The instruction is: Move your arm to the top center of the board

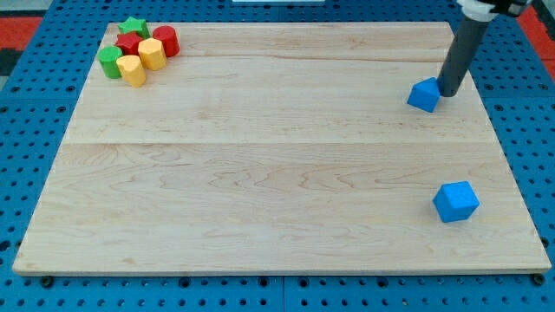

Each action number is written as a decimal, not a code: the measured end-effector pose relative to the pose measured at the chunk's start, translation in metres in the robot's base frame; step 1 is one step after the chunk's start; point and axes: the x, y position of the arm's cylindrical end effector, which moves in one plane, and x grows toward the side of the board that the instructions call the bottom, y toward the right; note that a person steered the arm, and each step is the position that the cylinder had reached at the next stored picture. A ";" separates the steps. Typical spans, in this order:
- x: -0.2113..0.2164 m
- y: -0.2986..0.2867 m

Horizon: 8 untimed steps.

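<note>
Nearest lay a blue cube (456, 201) by the counter's (260, 173) right edge. No pincer was fitted; my tip (450, 92) touched a blue block (424, 94). Leftward travel along the top edge, short of the clustered blocks (137, 52), was judged best.

Straight dark grey rod, round in section, smooth and matte, unmarked along its visible length, my tip (450, 93) ending blunt and plain, upper end meeting a white collar with a darker black part above, cut off by the view's top
</note>
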 end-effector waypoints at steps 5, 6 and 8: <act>-0.054 -0.029; -0.056 -0.026; -0.167 -0.139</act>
